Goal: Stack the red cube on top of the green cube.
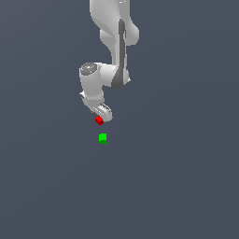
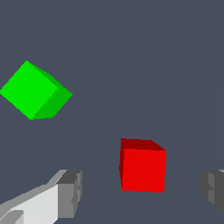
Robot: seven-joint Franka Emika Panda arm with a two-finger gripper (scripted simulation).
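The red cube [image 1: 99, 120] sits on the dark grey floor just under the white gripper [image 1: 102, 115]. In the wrist view the red cube [image 2: 143, 168] lies between the two grey fingertips [image 2: 70, 192], with a gap on each side. The gripper [image 2: 141, 192] is open and touches nothing. The green cube [image 1: 102, 138] rests on the floor a short way from the red cube, nearer the exterior view's bottom edge. It shows in the wrist view [image 2: 33, 90] too, standing apart from the fingers.
The white arm [image 1: 114, 42] comes down from the exterior view's top. A plain dark grey floor [image 1: 186, 163] lies all around the two cubes.
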